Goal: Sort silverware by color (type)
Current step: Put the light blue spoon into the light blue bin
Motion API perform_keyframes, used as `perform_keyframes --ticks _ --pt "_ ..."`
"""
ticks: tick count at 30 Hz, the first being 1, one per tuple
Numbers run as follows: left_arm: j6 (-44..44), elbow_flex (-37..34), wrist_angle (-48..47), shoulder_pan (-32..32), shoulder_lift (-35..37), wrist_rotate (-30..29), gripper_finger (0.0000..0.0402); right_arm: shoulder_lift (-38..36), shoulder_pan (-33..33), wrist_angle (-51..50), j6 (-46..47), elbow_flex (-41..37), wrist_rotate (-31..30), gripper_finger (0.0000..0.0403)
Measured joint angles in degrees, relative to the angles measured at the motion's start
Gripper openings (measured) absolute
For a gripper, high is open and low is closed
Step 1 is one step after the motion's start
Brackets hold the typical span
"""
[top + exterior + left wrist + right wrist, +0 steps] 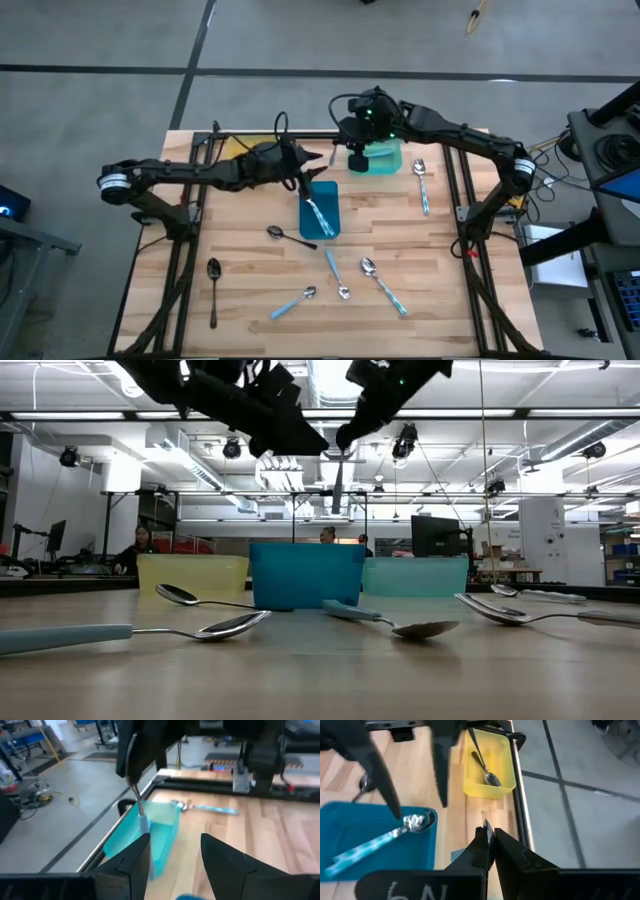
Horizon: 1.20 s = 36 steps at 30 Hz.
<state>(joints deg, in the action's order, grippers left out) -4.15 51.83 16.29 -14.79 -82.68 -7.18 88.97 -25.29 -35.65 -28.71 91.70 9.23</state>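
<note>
My right gripper (354, 152) hangs just left of the teal tray (383, 158), shut on a thin silver spoon (140, 806). My left gripper (312, 174) stands open above the far end of the blue tray (322, 212) and holds nothing. In that tray lies a spoon with a light blue handle (380, 841). A spoon (485, 767) lies in the yellow tray (506, 782). More silverware lies flat on the table: two dark spoons (288, 235) (214, 290) and several with light blue handles (385, 285). My right gripper pinches the silver spoon between its two shut fingers, which slant downward. One end pokes out past the fingertips (486, 826). The shaft (141, 812) hangs below the fingers, clear, just left of the teal tray. Which end is held I cannot tell.
The three trays stand in a row at the table's far side, yellow left, blue middle, teal right. One blue-handled spoon (423, 187) lies right of the teal tray. Dark frame rails (190, 230) run along both table sides. People sit far behind the table (140, 545).
</note>
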Motion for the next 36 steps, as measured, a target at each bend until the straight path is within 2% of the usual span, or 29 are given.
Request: perform_keyframes --ticks 5,9,18,22,27,31,36 --pt "0.37 0.02 5.57 -1.80 -2.86 1.07 0.0155 0.02 1.29 -4.29 -2.39 3.56 -0.41 0.0009" --pt "0.71 0.02 10.85 -2.60 -6.35 5.56 0.0155 0.03 2.23 -5.74 -2.43 5.16 -0.43 0.0009" --pt "1.70 0.02 19.21 -2.99 -13.33 5.76 0.0152 0.07 3.04 -7.63 -2.84 6.58 -2.14 0.0009" --pt "1.69 0.02 21.62 -2.92 -14.16 4.98 0.0118 0.07 3.05 -7.88 -2.84 6.58 -2.25 0.0009" --pt "1.59 0.02 22.13 -3.00 -14.14 4.66 0.0022 0.07 3.05 -7.76 -2.57 6.58 -2.34 0.0009" --pt "1.16 0.00 23.00 -2.86 -14.03 1.88 0.0017 0.06 3.05 -7.08 -0.62 6.58 -2.36 0.0014" --pt "1.20 0.00 24.98 -2.88 -13.93 0.10 0.0014 0.04 3.03 -5.30 2.50 6.58 -2.62 0.0052"
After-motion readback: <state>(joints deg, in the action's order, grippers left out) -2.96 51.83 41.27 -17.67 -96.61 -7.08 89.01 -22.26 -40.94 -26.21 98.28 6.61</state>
